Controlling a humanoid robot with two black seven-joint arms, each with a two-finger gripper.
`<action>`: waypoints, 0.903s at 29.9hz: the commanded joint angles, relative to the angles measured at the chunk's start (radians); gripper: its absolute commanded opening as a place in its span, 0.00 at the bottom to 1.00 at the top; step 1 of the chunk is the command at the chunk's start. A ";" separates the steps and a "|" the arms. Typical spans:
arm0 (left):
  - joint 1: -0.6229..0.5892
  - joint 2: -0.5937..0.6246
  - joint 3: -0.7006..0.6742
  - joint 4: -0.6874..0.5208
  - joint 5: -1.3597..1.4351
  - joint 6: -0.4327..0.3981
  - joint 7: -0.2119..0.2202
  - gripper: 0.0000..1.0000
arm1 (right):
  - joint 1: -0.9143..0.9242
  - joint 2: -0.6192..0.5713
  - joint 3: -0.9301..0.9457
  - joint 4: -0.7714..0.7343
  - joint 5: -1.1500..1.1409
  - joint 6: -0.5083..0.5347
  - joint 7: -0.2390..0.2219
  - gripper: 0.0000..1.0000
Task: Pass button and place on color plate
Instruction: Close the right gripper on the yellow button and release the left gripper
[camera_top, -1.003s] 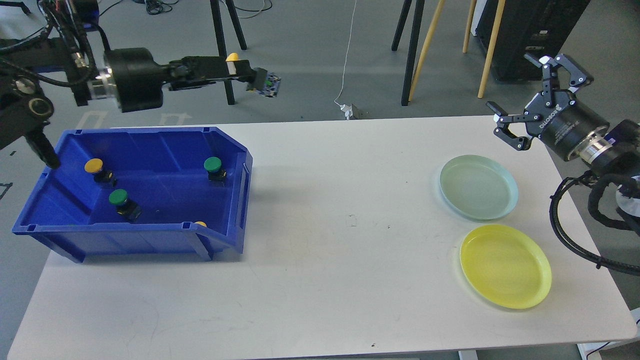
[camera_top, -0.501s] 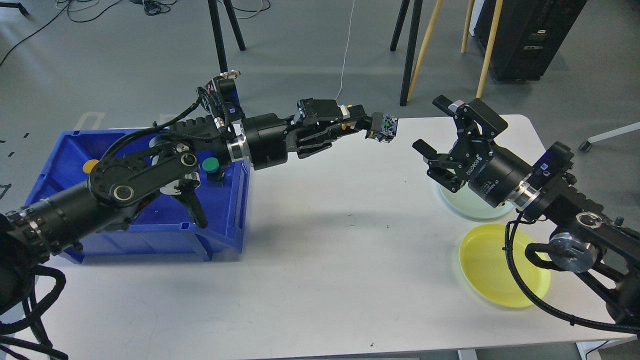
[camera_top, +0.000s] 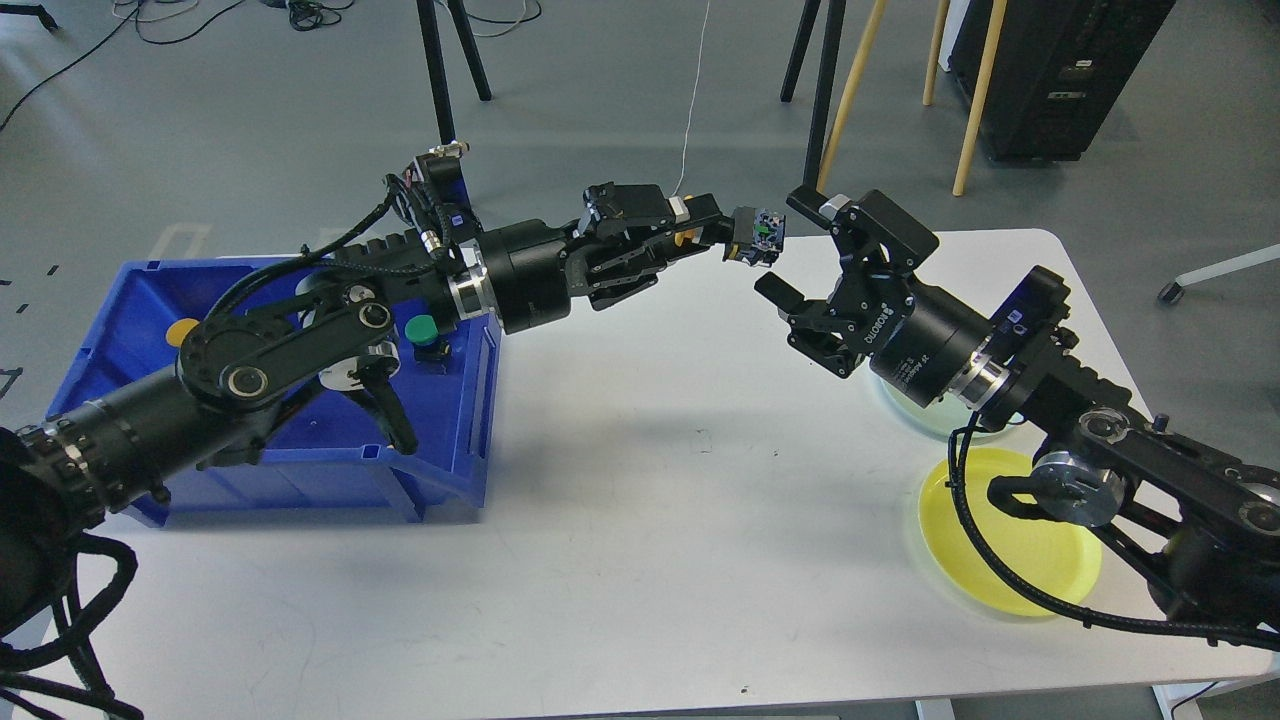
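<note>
Handover about to happen above the table. Left hand clamped on the button, holding it in the air, long axis roughly horizontal, its black base end pointing toward the right hand. Right hand spread wide, fingers apart, just right of the button and slightly below, not touching. Button sits between the two hands, nearly at the right hand's mouth. Yellow plate lies well right of and below the button, under the right arm.
</note>
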 joint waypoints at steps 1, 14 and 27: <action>0.006 0.000 -0.001 0.000 -0.001 0.000 0.000 0.05 | 0.006 0.011 -0.003 -0.004 0.000 0.000 -0.002 0.92; 0.008 0.000 -0.001 0.002 -0.002 0.000 0.000 0.05 | 0.020 0.058 -0.004 -0.035 0.000 0.000 0.000 0.68; 0.017 0.000 -0.002 0.017 -0.016 0.000 0.000 0.05 | 0.029 0.045 -0.004 -0.032 0.001 0.012 -0.003 0.01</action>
